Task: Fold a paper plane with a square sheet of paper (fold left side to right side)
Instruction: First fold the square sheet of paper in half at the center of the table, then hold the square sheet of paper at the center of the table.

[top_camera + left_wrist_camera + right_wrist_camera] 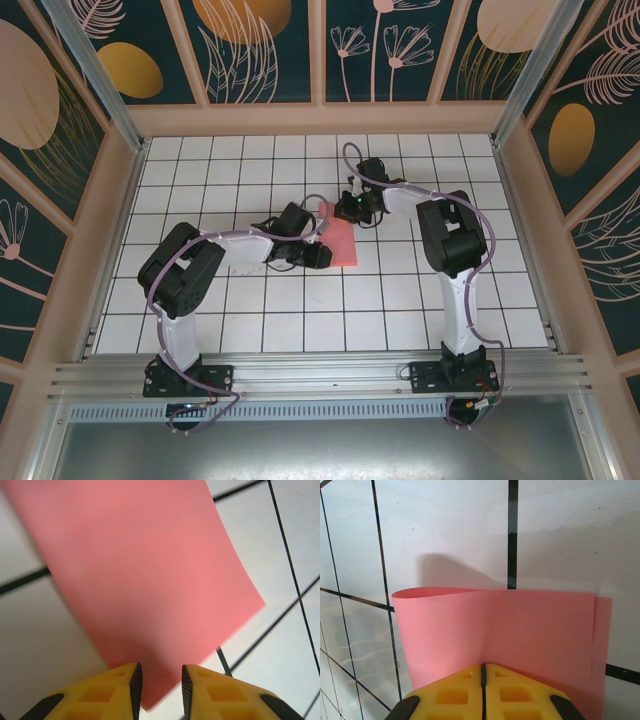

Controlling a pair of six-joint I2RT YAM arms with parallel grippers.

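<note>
The square sheet of paper [341,243] is coral-red and lies doubled over on the gridded table, between the two grippers. In the right wrist view the paper [520,630] bulges in a loose loop at its left, and its two layers sit slightly offset at the right edge. My right gripper [351,209] [482,666] is shut, its tips down on the upper layer. I cannot tell whether it pinches any paper. My left gripper [319,256] [160,686] stands partly open over the near corner of the paper [145,575], with that corner below the gap.
The white gridded tabletop [400,300] has wooden and metal frame walls on three sides. Both arms reach in toward the middle. A cable [352,160] loops behind the right arm.
</note>
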